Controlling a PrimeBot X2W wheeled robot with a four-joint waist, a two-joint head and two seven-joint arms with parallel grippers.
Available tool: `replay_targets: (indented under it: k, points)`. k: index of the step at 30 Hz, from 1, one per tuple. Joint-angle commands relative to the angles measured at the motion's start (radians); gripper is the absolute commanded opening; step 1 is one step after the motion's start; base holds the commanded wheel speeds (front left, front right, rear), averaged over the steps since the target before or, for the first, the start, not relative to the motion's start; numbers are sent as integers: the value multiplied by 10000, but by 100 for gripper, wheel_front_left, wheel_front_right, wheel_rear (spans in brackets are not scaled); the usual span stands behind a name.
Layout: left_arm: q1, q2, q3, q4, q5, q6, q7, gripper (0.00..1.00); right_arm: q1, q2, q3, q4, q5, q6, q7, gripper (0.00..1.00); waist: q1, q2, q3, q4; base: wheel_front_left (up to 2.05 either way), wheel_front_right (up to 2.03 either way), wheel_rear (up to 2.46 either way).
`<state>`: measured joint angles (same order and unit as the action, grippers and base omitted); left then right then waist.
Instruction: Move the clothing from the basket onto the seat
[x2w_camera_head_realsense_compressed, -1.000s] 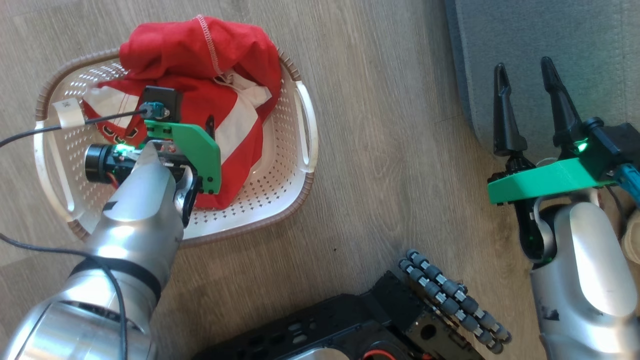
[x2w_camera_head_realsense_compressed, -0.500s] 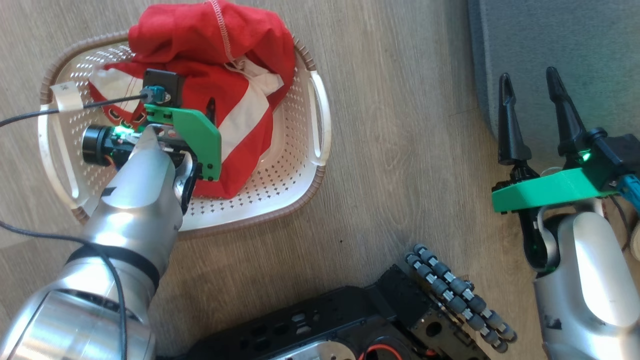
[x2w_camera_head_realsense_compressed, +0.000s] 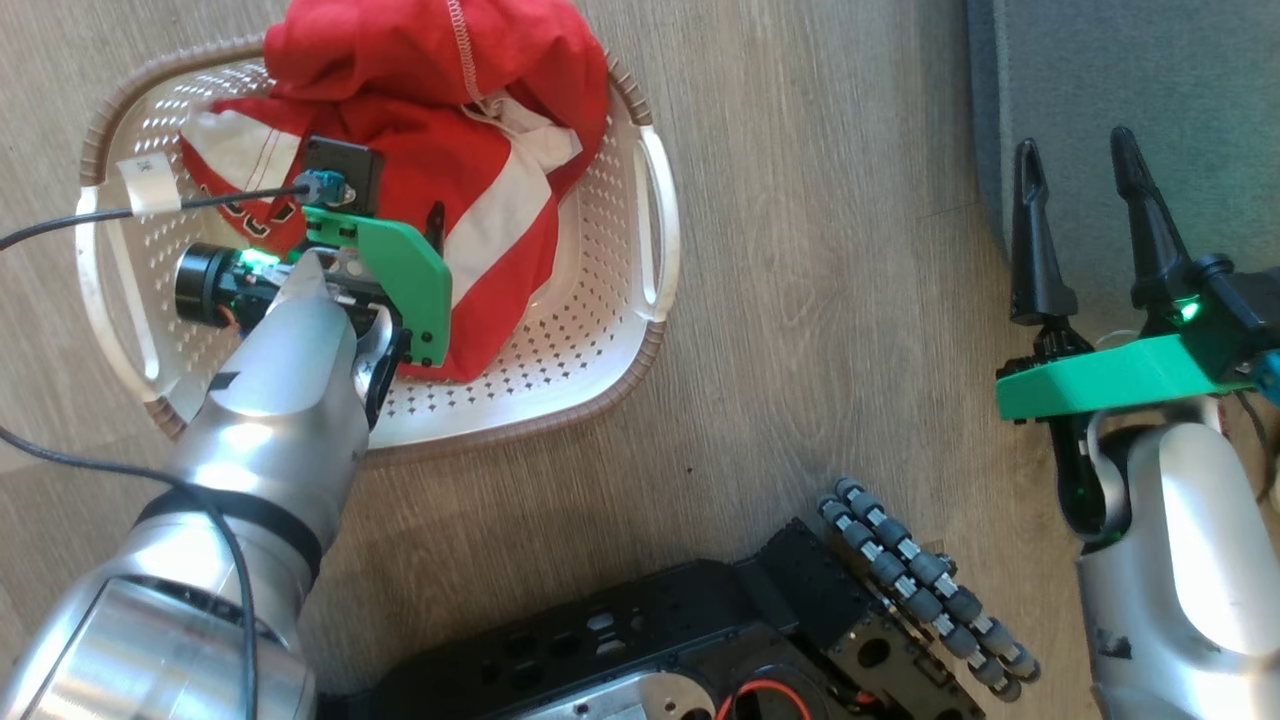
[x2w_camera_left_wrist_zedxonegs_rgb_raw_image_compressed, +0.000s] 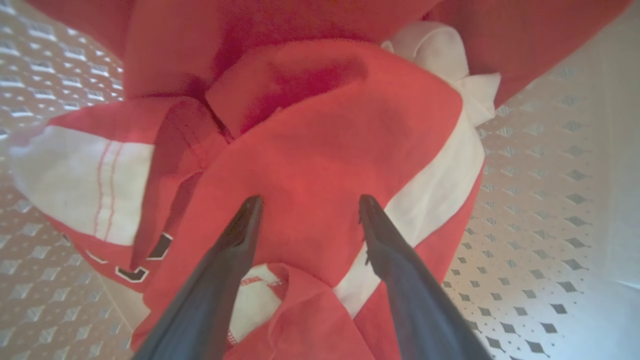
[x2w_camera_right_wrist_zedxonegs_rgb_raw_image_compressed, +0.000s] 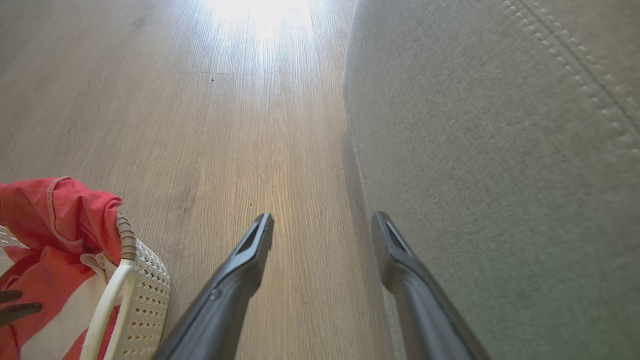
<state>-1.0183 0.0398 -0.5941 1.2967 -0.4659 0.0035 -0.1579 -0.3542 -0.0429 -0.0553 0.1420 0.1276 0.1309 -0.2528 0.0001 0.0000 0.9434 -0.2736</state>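
A: Where is the clothing (x2w_camera_head_realsense_compressed: 420, 60)?

B: We see it in the basket (x2w_camera_head_realsense_compressed: 580, 345), at the upper left of the head view. It is red with wide white stripes. It is all bunched up, and a red lump at the top hangs over the brown rim.

A: Where does the basket sit?

B: On the wood floor (x2w_camera_head_realsense_compressed: 800, 250). We also see one end of it at the lower left of the right wrist view, with red cloth inside.

A: What about our left gripper (x2w_camera_left_wrist_zedxonegs_rgb_raw_image_compressed: 310, 200)?

B: It points down into the basket, over the clothing. In the left wrist view our two dark fingers are spread wide apart. Their tips are right at a red fold, next to a white stripe. Nothing is pinched between them. We cannot tell if the tips push into the cloth.

A: And our right gripper (x2w_camera_head_realsense_compressed: 1073, 145)?

B: It is at the right of the head view, well apart from the basket. Its fingers are spread apart too, and it holds nothing. In the right wrist view one finger shows against the floor and the other against the edge of the seat (x2w_camera_head_realsense_compressed: 1130, 80).

A: Where is the seat?

B: At the upper right of the head view. It is big and grey, with pale stitch lines.
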Motion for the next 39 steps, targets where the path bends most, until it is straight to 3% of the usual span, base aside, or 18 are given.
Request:
replay_targets:
  k: [1, 15, 26, 28, 29, 32, 39]
  points:
    - [258, 107, 42, -62, -64, 57, 23, 100, 633, -74, 86, -287, -73, -2, -90, 100, -1, 0, 19, 21, 0, 0, 0]
    - [423, 105, -438, -60, -385, 266, 354, 100, 693, -74, -33, -428, -170, -2, -90, 100, -1, 0, 185, 241, 0, 0, 0]
    - [475, 105, -759, -60, -558, 371, 437, 89, 752, -74, -57, -515, -240, -2, -90, 100, -1, 0, 236, 347, 0, 0, 0]
    - [476, 105, -780, -60, -580, 377, 437, 84, 759, -74, -52, -517, -246, -2, -90, 100, -1, 0, 234, 350, 0, 0, 0]
    - [477, 105, -802, -60, -594, 378, 428, 73, 765, -74, -45, -520, -254, -2, -90, 100, -1, 0, 231, 354, 0, 0, 0]
    - [480, 105, -858, -60, -647, 354, 362, 0, 782, -74, -36, -533, -272, -2, -90, 100, -1, 0, 217, 360, 0, 0, 0]
    - [500, 105, -882, -60, -891, 218, 189, 0, 725, -74, -26, -493, -309, -2, -90, 100, -1, 0, 143, 385, 0, 0, 0]
